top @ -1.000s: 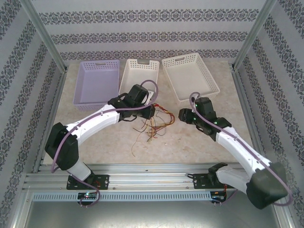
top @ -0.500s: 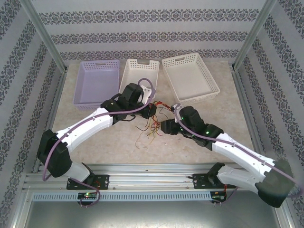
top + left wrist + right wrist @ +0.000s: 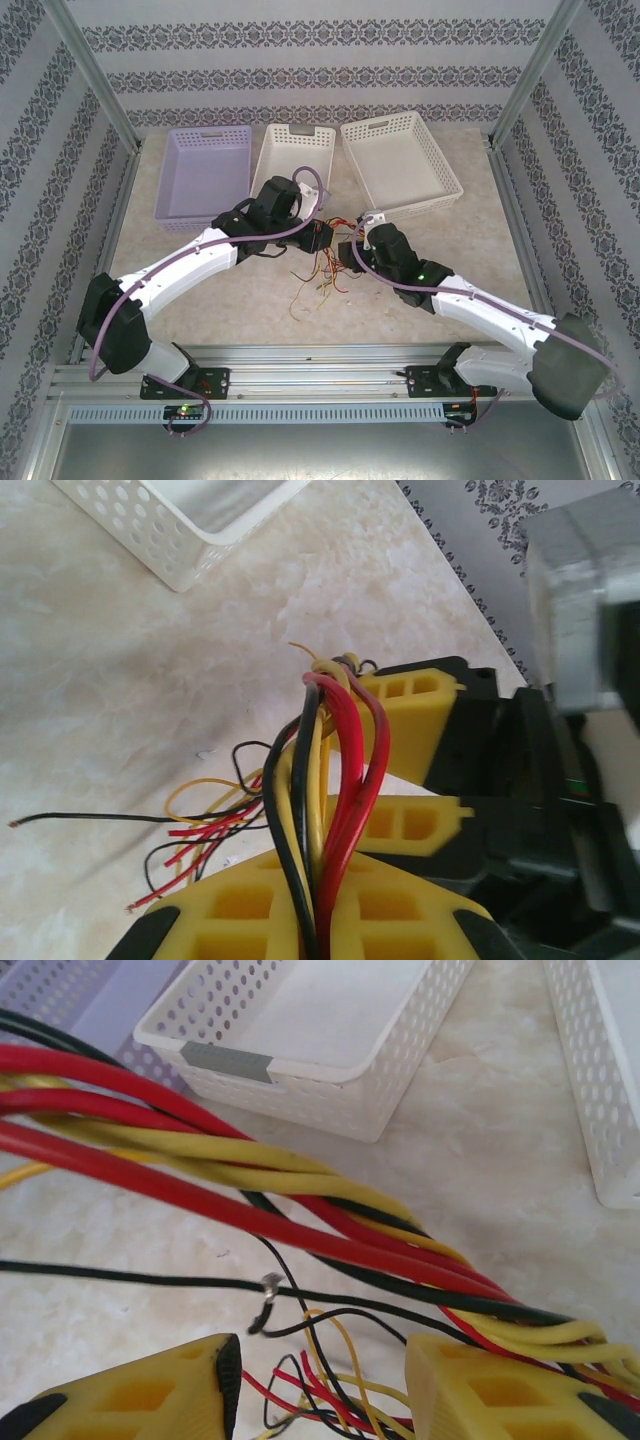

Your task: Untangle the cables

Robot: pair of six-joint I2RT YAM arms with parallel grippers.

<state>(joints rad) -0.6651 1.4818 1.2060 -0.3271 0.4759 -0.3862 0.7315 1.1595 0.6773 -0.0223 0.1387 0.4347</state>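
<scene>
- Left wrist: left hand [image 3: 318, 925] clamped tight on the cables [image 3: 340, 750], red/yellow/blk bundle btwn its pads.
- Right hand [image 3: 320, 1380] jaws apart, bundle crossing right by the tips.
- Loose ends trail on the table [image 3: 250, 310] btwn both arms.

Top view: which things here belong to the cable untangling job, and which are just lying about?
Job: cables; left jaws, shut on them; right jaws, open beside them.
Lying about: purple basket; middle basket; right basket.
</scene>
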